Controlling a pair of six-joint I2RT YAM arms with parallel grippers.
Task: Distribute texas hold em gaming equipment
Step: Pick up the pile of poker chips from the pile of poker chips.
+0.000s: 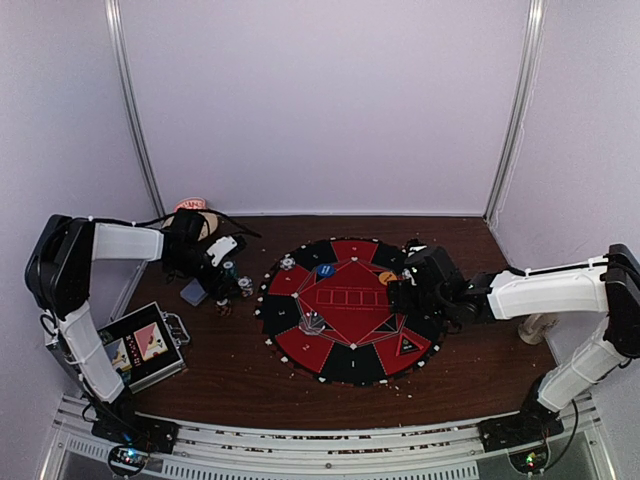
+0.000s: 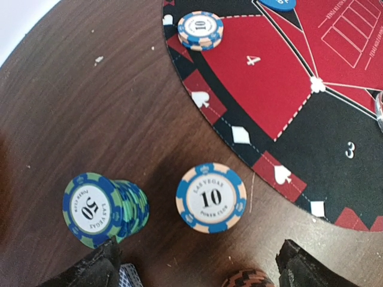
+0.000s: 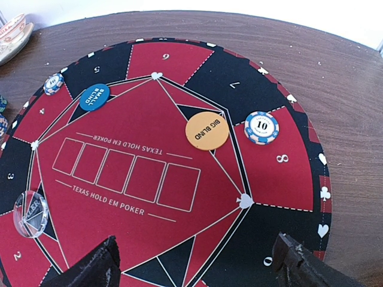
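A round red-and-black poker mat lies mid-table. On it are a blue small-blind button, an orange big-blind button, a blue "10" chip on segment 8 and another "10" chip on segment 4. My left gripper is open above the bare wood left of the mat. Just beyond its fingertips lie a single "10" chip and a stack of green-blue "50" chips. An orange-black chip stack and cards peek in at the bottom edge. My right gripper hangs open over the mat, holding nothing.
A clear dealer puck sits on the mat's left side. The metal case with card pictures lies at the near left. A red-and-white bowl on a beige plate stands beyond the mat's far left edge. White walls close in the table's back and sides.
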